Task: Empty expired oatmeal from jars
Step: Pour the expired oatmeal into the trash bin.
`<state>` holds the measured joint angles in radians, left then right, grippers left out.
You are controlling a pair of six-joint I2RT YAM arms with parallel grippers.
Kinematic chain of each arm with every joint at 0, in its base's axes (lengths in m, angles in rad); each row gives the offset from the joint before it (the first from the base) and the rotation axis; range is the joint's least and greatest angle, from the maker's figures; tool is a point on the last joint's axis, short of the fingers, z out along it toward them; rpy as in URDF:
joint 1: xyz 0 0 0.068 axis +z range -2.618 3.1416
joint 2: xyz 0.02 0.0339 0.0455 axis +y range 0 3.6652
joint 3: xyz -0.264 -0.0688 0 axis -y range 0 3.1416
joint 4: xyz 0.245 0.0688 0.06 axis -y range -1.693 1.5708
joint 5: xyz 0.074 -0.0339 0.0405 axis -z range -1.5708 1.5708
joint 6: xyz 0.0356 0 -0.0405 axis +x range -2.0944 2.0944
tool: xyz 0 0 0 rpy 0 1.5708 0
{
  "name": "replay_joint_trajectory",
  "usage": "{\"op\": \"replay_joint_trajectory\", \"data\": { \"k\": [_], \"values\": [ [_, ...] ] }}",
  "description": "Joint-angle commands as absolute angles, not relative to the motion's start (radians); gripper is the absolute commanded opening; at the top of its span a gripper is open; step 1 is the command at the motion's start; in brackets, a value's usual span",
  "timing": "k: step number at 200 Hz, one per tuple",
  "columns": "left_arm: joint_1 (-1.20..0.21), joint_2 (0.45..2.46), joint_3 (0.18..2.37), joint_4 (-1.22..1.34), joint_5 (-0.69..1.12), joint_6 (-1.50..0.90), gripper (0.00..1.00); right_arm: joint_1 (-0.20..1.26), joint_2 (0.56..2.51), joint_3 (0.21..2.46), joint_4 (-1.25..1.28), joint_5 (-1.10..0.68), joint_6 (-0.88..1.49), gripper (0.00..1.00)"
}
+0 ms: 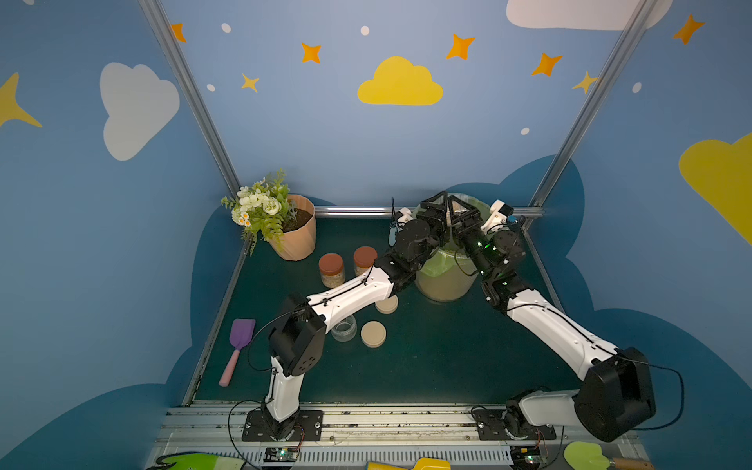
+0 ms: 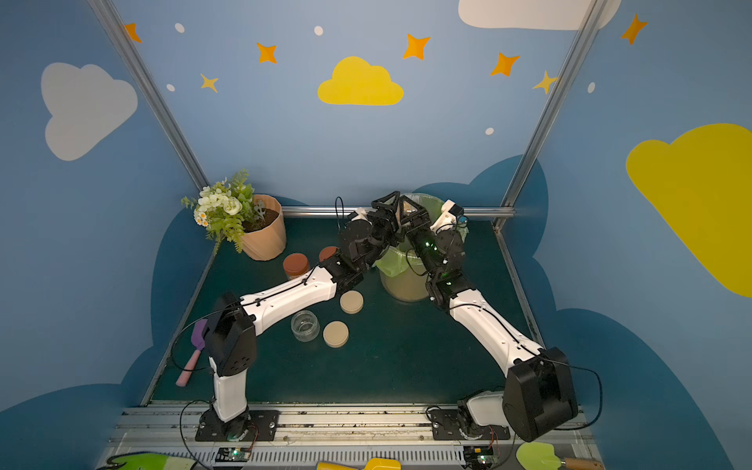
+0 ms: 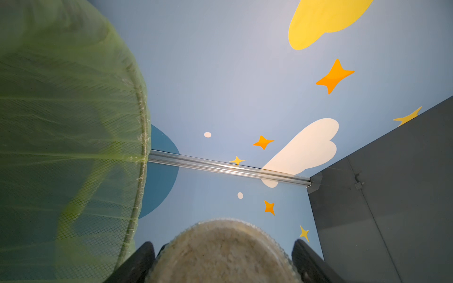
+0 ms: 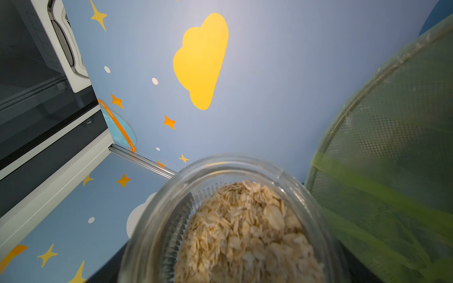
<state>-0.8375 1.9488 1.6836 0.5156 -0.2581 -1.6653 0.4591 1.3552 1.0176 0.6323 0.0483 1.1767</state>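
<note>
Both grippers meet above the lined bin [image 1: 445, 280] on one open jar [image 1: 456, 210] of oatmeal [image 4: 245, 227]. In the right wrist view that jar's clear rim [image 4: 230, 166] fills the space at the jaws and hides the fingers; my right gripper [image 1: 464, 211] is shut on it. The left wrist view shows the jar's oat-filled base [image 3: 224, 242] between two black fingers [image 3: 143, 259] pressed to its sides, so my left gripper [image 3: 224, 256] is shut on it too. Two jars with rust-red lids [image 1: 331, 270] [image 1: 364, 260] stand full near the left arm. An empty open jar [image 1: 344, 327] sits below that arm.
Two beige lids [image 1: 373, 333] [image 1: 386, 304] lie loose on the dark green mat. A peach flowerpot [image 1: 297, 236] with flowers stands at the back left. A purple scoop [image 1: 238, 350] lies by the left wall. The green bin liner [image 3: 73, 122] hangs close beside both wrists.
</note>
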Motion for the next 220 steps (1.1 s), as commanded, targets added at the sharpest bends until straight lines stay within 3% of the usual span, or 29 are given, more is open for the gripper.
{"op": "replay_joint_trajectory", "data": {
  "k": [1,27,66,78,112,132,220],
  "values": [
    [-0.850,1.968,1.729,0.530,-0.239,-1.667,0.83,0.471,1.339,1.063,0.697,0.022,1.162,0.19],
    [-0.852,1.974,1.746,0.515,-0.231,-1.660,0.75,0.474,1.349,1.069,0.696,0.010,1.163,0.19],
    [-0.853,1.977,1.749,0.520,-0.223,-1.632,0.47,0.476,1.362,1.066,0.706,-0.002,1.175,0.26],
    [-0.851,1.977,1.744,0.533,-0.223,-1.615,0.42,0.476,1.360,1.066,0.700,-0.003,1.173,0.34],
    [-0.834,1.984,1.753,0.550,-0.200,-1.577,0.32,0.474,1.327,1.070,0.613,0.015,1.154,0.75],
    [-0.825,1.984,1.753,0.562,-0.195,-1.570,0.26,0.472,1.310,1.055,0.604,0.045,1.150,0.85],
    [-0.804,1.989,1.756,0.581,-0.205,-1.540,0.18,0.459,1.291,1.042,0.548,0.063,1.163,0.95]
  ]
}}
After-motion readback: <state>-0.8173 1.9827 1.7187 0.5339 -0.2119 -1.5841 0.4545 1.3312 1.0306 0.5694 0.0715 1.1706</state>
